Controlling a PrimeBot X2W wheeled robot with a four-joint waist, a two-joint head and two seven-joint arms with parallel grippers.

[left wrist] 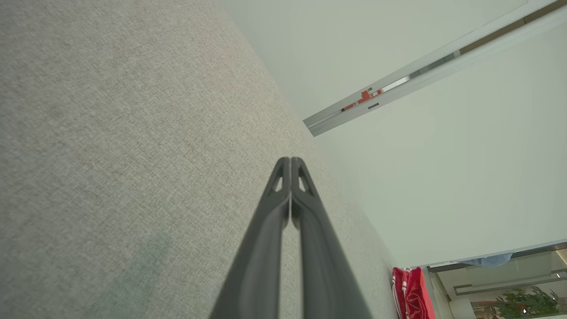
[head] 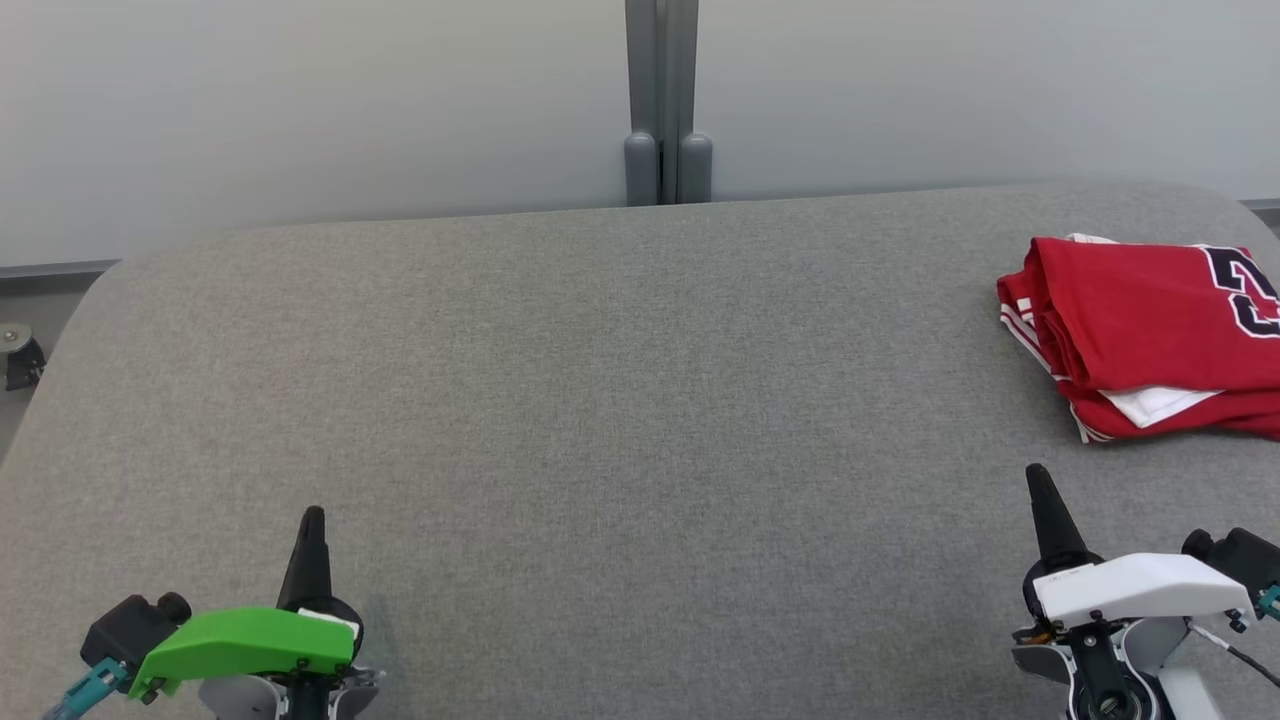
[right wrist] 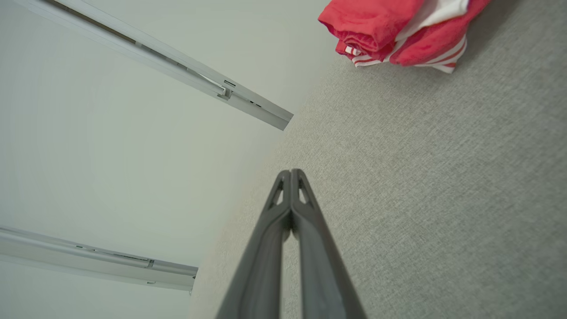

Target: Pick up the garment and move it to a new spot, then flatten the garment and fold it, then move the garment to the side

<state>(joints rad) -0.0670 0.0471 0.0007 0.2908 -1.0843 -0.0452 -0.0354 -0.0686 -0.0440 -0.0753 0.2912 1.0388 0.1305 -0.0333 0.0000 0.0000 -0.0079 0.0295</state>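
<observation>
Just one folded garment (head: 1130, 320), left gripper (head: 313, 514), right gripper (head: 1036, 472).

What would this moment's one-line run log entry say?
garment: red, folded, far right on grey surface | left hand: shut, empty | right hand: shut, empty, short of garment

The garment (head: 1150, 340) lies on the table (head: 600, 400), far right (beyond the right hand (head: 1038, 482)).

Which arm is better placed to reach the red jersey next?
Right. The right gripper rests close to the folded red jersey at the right side of the grey table; the left gripper is far across it. Both are shut and empty.
</observation>
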